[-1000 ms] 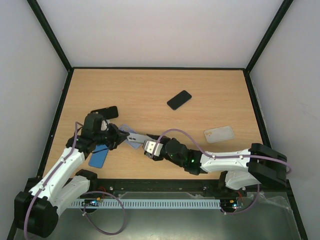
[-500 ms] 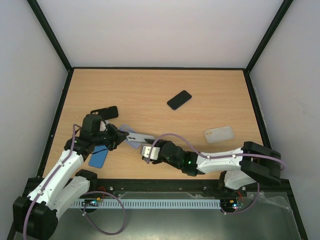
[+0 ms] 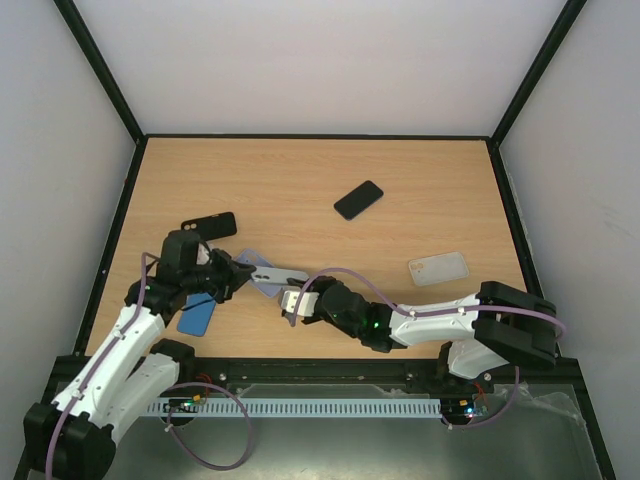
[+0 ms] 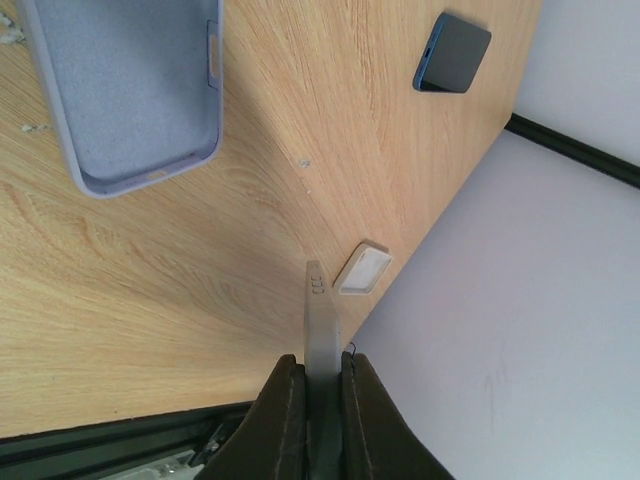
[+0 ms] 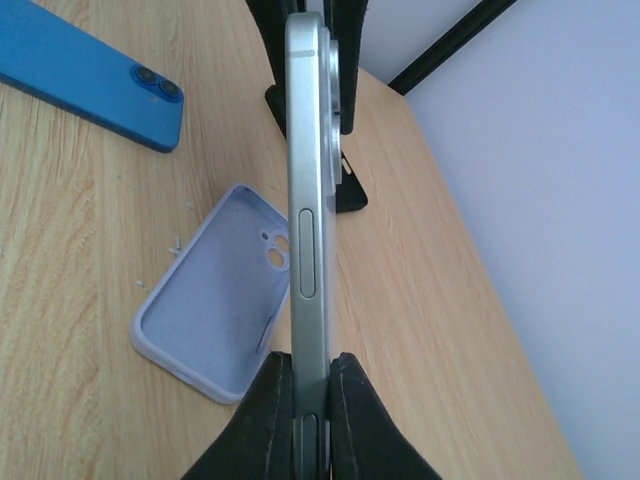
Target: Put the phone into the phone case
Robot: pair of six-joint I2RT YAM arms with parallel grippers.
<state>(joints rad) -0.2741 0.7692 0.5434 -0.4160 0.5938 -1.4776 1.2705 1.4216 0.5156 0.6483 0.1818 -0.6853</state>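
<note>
Table: pale wood [image 3: 300, 180] inside white walls with a black frame.
Left gripper: [image 4: 322, 405] clamped narrow on one end of the phone [image 4: 320, 320], which stands edge-on between the fingers, above the wood.
Right gripper: [image 5: 308, 410] pinches the opposite end of the same phone, both fingers pressed flat against its faces.
Phone: a thin grey-green slab held off the table between the two grippers, with its camera bump facing sideways in the right wrist view.
Left arm: reaches forward from the near left corner, elbow bent, wrist turned right toward the middle of the table.
Right arm: lies low along the near edge, stretched from the right base toward the left, wrist angled up to meet the phone.
Lilac case: [image 5: 215, 310] flat on the wood just below the held phone, open side up and not touching it.
Blue phone: [image 5: 85, 85] lies camera side up beside the left arm.
Black phone: [image 3: 358, 199] lies well apart, toward the far middle.
Clear case: [image 3: 438, 268] lies on the right, near the right arm's elbow.
</note>
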